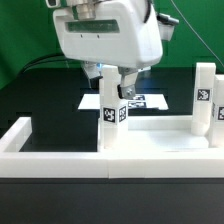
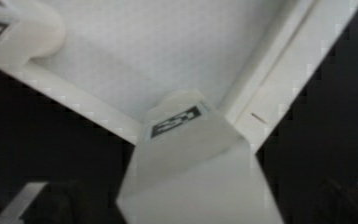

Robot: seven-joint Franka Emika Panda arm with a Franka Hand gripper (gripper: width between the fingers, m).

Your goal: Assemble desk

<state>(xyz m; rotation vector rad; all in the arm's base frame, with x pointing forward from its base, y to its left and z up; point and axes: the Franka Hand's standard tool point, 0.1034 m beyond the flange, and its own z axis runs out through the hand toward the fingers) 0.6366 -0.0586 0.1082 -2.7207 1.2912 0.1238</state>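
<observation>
Dark table (image 1: pixel 40 95) under even light, green backdrop (image 1: pixel 25 30) behind. Low white wall (image 1: pixel 60 160) along the near edge; marker board (image 1: pixel 150 101) flat farther back.

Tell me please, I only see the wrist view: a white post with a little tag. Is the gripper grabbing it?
Observer: No. The gripper is open and has its fingers on either side of the leg post's upper end.
Operator: Are more posts standing up?
Observer: Yes, another leg post stands upright toward the exterior view's right.
Operator: What's behind my post?
Observer: The marker board lies flat behind it.
</observation>
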